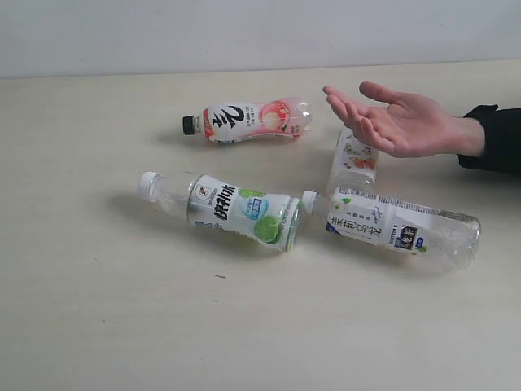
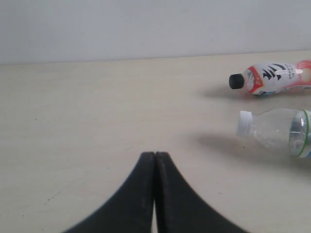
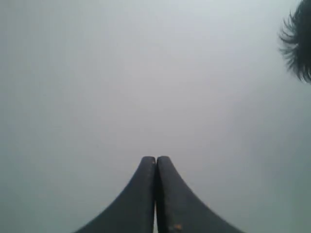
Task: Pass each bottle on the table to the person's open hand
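Person's open hand above table: palm up, fingers spread, empty.
Pink-and-white bottle, lime-picture bottle and white-and-blue bottle lie on table; orange-label bottle under hand. Left gripper and right gripper pressed together, empty.

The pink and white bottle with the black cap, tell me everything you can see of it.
The pink-and-white bottle is small, clear plastic, with a white label bearing bold black strokes and pink toward its base. Its black cap is on. It lies on its side on the beige table, touching nothing else.
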Action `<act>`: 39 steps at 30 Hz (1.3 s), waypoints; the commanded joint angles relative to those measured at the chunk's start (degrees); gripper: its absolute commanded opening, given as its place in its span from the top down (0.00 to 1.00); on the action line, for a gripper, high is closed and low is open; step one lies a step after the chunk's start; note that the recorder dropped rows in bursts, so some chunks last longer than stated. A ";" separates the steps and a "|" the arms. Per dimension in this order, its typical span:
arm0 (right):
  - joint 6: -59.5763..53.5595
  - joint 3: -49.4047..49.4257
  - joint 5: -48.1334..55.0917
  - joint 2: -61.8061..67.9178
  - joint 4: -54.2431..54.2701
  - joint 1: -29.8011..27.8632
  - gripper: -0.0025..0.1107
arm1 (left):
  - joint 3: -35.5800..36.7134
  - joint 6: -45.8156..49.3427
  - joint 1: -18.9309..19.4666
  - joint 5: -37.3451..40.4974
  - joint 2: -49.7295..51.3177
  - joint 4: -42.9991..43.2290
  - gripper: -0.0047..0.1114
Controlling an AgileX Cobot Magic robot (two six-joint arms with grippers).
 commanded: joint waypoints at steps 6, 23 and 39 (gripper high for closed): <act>-1.10 -32.29 34.15 29.29 -28.88 -0.21 0.98 | 0.18 -0.19 0.12 -0.38 -0.27 0.19 0.94; -63.52 -67.39 94.67 82.77 8.15 5.98 0.77 | 0.18 -0.19 0.12 -0.38 -0.27 0.19 0.94; -65.15 -67.39 86.51 99.56 -8.00 23.16 0.36 | 0.18 -0.19 0.12 -0.38 -0.27 0.19 0.94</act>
